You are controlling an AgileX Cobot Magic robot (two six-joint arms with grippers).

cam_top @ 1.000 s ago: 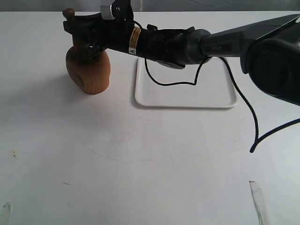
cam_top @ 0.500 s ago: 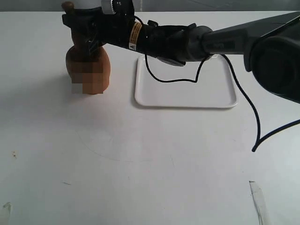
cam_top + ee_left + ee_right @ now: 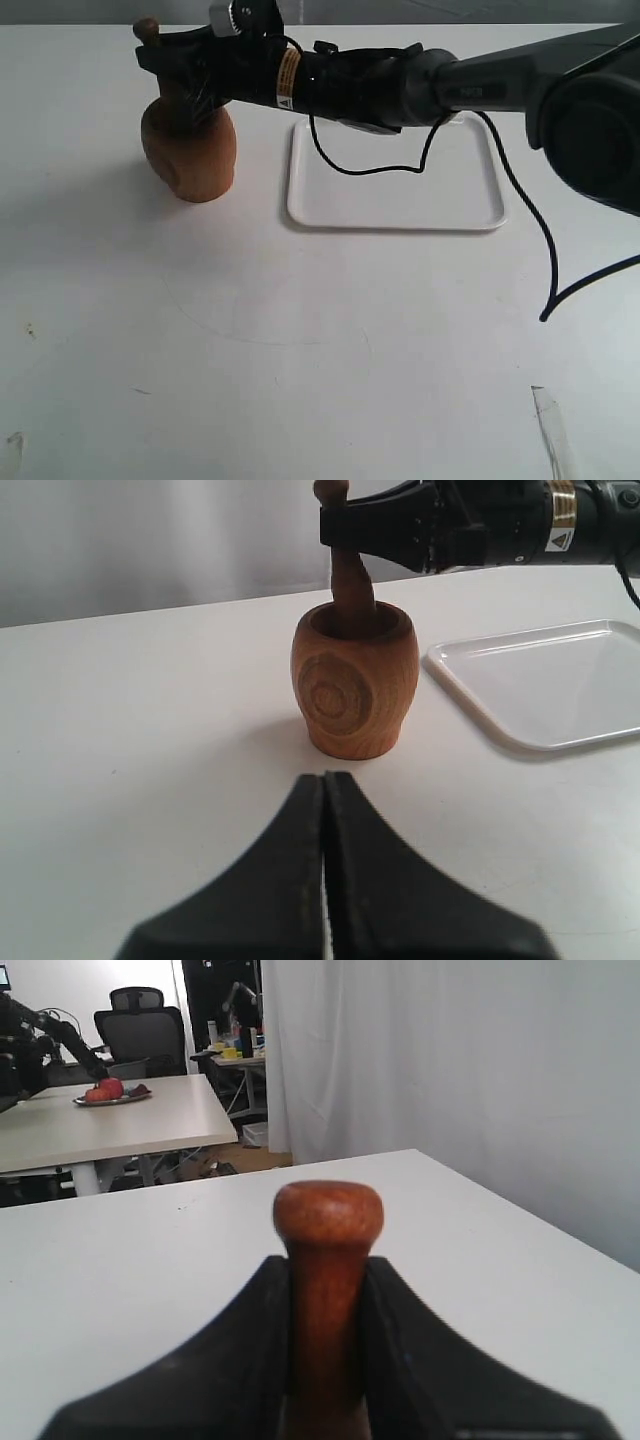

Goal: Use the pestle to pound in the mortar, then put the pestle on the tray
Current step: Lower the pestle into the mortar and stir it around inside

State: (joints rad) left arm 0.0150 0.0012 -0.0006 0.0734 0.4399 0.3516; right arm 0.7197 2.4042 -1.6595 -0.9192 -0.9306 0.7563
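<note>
Where right claw (image 3: 158,60) clamps, pestle (image 3: 328,1215) sits.

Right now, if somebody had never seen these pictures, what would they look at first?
First comes the long black arm stretching in from the right, its right pincer clamped on the pestle. The pestle stands in the round brown wooden mortar at the far left of the table in the exterior view. Just right of the mortar lies the flat white tray.
</note>
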